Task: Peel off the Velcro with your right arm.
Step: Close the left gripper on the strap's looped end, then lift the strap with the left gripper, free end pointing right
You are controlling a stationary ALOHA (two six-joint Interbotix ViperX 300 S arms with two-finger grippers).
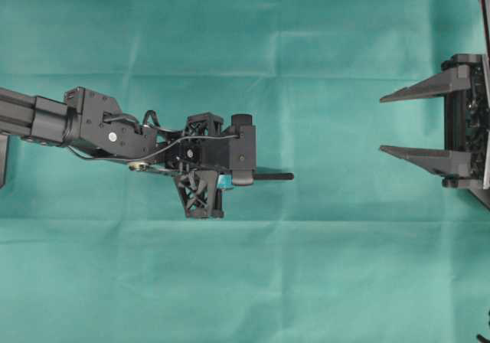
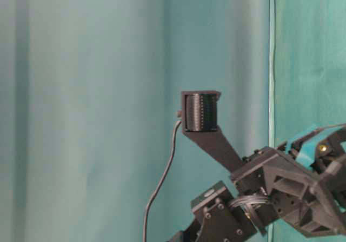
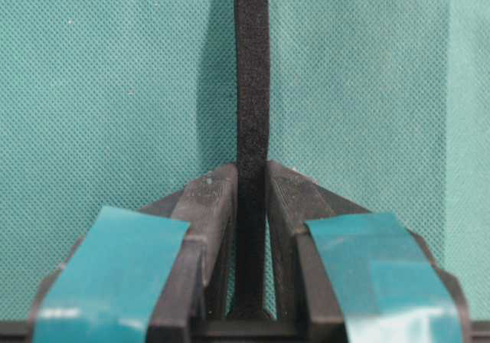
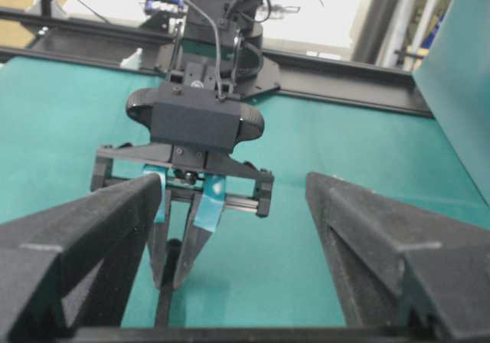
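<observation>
The Velcro [image 1: 276, 177] is a thin black strap that sticks out to the right from my left gripper [image 1: 255, 177], held level above the green cloth. In the left wrist view the teal-taped fingers [image 3: 210, 205] are shut on the strap [image 3: 252, 67], which runs straight ahead. My right gripper [image 1: 383, 124], all black with two pointed wedge fingers, is open and empty at the right edge, well apart from the strap's free end. In the right wrist view it [image 4: 233, 186] faces the left gripper [image 4: 170, 282] and the strap [image 4: 163, 306].
Green cloth [image 1: 245, 282] covers the table. A black frame rail [image 4: 344, 98] runs along the far edge behind the left arm, and a teal backdrop panel [image 4: 459, 90] stands at the right. The left arm's body [image 2: 281, 193] shows at table level.
</observation>
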